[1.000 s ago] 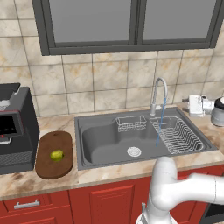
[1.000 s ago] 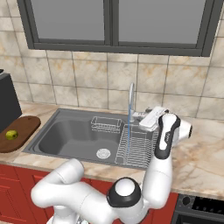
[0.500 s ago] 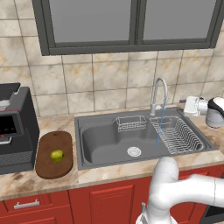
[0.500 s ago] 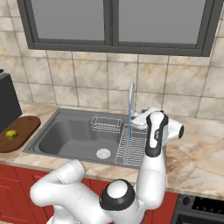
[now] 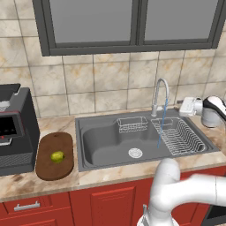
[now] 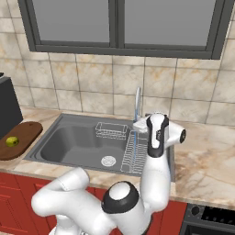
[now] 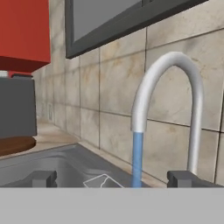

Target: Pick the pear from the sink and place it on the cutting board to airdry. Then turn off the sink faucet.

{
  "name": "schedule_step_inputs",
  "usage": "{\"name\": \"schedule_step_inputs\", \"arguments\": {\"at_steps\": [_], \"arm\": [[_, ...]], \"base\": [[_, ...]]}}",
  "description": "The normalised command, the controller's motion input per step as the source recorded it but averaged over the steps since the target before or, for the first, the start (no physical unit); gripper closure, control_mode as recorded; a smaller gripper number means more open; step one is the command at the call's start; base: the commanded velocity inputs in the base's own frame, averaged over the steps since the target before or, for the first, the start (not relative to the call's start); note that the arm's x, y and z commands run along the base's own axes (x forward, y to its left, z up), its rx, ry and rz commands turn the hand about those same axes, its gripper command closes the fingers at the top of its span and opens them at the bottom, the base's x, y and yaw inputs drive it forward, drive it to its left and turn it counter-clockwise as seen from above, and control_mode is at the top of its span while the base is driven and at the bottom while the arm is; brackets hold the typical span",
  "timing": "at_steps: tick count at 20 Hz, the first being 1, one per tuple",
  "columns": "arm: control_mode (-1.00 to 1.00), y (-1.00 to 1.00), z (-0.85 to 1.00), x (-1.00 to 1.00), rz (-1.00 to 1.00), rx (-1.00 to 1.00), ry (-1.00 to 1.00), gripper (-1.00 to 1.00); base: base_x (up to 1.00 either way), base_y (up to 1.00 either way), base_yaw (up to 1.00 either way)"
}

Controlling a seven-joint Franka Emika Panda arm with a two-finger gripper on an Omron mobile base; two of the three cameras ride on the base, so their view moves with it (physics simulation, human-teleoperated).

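The pear (image 5: 57, 156) sits on the cutting board (image 5: 48, 165), roughly at the board's middle, on the counter (image 5: 26, 183) to the left of the sink (image 5: 101, 148). From the right base view the same pear (image 6: 12, 141) shows as a small yellow-green spot on the brown board (image 6: 25, 135) at the far left edge. A black boxy appliance (image 5: 15, 130) stands just beside the board on its left.

The sink basin holds no fruit; its round drain (image 5: 135, 152) lies bare on the grey floor. At the back of the basin a small wire basket (image 5: 132, 124) hangs with nothing visible inside it. The right part of the sink carries a wire drying rack (image 5: 178, 136), also with nothing in it.

The faucet (image 5: 160, 95) rises behind the sink, and a thin blue stream (image 5: 161, 126) falls from its spout into the rack area, so the water is running. The hand view looks at the arched spout (image 7: 168, 92) from close by, with the blue stream (image 7: 137, 159) dropping from its end.

The gripper (image 5: 186, 106) hovers to the right of the faucet, level with its neck and pointing toward it, without touching it. Its two fingertips (image 7: 41, 178) stand well apart at the bottom of the hand view, with nothing between them.
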Motion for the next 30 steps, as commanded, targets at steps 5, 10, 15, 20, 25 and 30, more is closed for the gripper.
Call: {"name": "schedule_step_inputs", "arguments": {"at_steps": [5,10,15,20,25,30], "arm": [[-1.0,-0.12,0.04,0.35,0.0,0.0,0.04,-1.0],[-1.0,-0.27,0.04,0.1,0.0,0.0,0.01,-1.0],[-1.0,-0.23,0.02,0.14,0.0,0.0,0.0,-1.0],[-1.0,-0.06,0.0,0.31,0.0,0.0,0.01,-1.0],[-1.0,-0.12,0.0,0.26,0.0,0.0,0.03,-1.0],[-1.0,-0.13,0.0,0.22,0.0,0.0,0.04,-1.0]], "base": [[0.0,0.0,0.0],[0.0,0.0,0.0],[0.0,0.0,0.0],[0.0,0.0,0.0],[0.0,0.0,0.0],[0.0,0.0,0.0]]}}
